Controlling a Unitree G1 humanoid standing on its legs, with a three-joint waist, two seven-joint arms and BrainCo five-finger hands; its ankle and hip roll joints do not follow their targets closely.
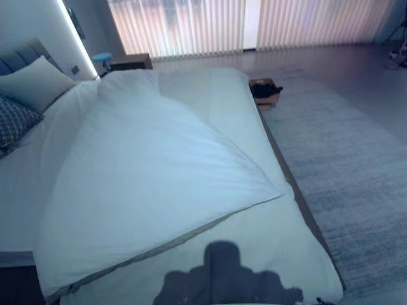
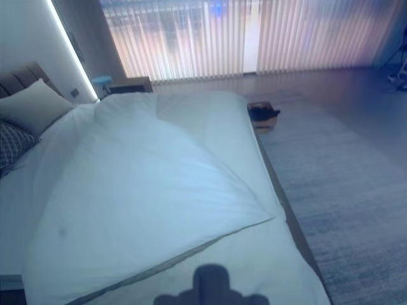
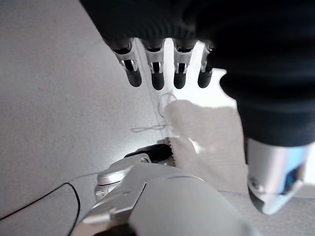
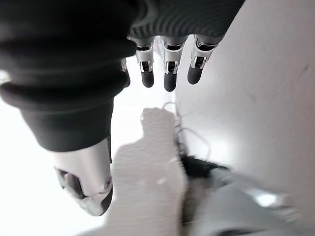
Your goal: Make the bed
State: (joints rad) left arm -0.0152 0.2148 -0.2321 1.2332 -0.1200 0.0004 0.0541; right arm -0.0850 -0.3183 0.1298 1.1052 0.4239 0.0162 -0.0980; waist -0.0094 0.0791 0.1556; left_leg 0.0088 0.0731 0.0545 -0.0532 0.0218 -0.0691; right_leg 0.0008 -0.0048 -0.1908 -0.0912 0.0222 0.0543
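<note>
The bed [image 1: 299, 203] lies before me with its headboard [image 1: 19, 56] at the left. A white duvet [image 1: 146, 184] covers most of it, and its near corner is folded back on a slant, which leaves a strip of white sheet [image 1: 267, 241] bare along the foot and the right side. A plain pillow [image 1: 37, 82] and a patterned pillow [image 1: 13, 121] rest at the head. My left hand [image 3: 156, 73] hangs over the floor, fingers straight, holding nothing. My right hand [image 4: 170, 73] hangs the same way, open and empty.
A grey rug [image 1: 346, 165] runs along the bed's right side. A small box [image 1: 266, 91] with something dark in it stands on the floor at the bed's far right corner. A nightstand [image 1: 130, 61] sits by the headboard, and curtains [image 1: 191, 25] cover the far wall.
</note>
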